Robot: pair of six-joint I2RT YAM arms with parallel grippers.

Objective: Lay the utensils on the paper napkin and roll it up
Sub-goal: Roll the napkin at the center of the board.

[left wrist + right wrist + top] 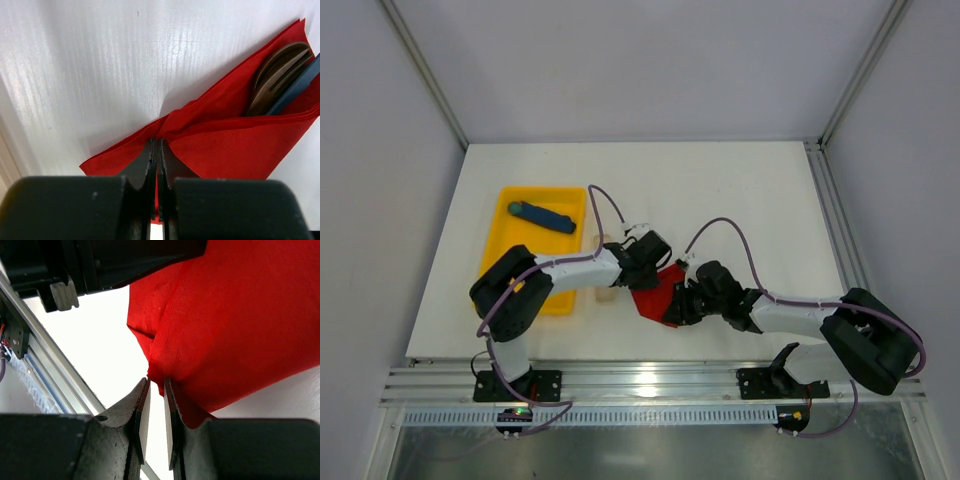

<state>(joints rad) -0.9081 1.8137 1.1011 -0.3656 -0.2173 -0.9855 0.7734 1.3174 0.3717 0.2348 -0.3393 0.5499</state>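
Note:
The red paper napkin (655, 300) lies bunched and folded on the table between my two grippers. In the left wrist view the napkin (235, 145) is folded over brown wooden utensils (277, 75), whose ends stick out of its far right corner, with a blue strip (297, 86) beside them. My left gripper (156, 141) is shut on a raised fold of the napkin. My right gripper (156, 381) has its jaws a narrow gap apart, with a napkin corner (225, 325) at its tips. Both grippers also show from above, the left (658, 272) and the right (686, 300).
A yellow tray (510, 215) at the left holds a blue stick with a teal end (544, 216). A pale wooden piece (605, 294) lies beside the tray, partly under my left arm. The aluminium rail (650, 380) runs along the near table edge.

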